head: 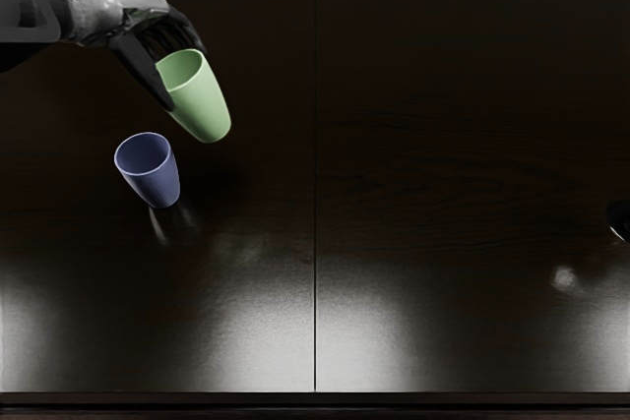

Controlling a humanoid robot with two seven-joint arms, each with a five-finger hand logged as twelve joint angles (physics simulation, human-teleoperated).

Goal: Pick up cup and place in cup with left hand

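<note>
One big dark table [394, 145] lies under my left hand [146, 15]. My left hand has hold of the green cup [204, 102], with my fingers [147, 72] at its sides. The green cup leans a bit and looks lifted off the table. The blue cup [151, 176] stands near my left hand, just beside the green cup, with its open top up. Well apart from my left hand, a small dark bit may be my right hand [619, 220]; I cannot tell what it is doing. I think the pick-up part is done, and now I must carry. Next I need to bring the green cup over the blue cup, line them up, and lower it slowly so nothing tips.
</note>
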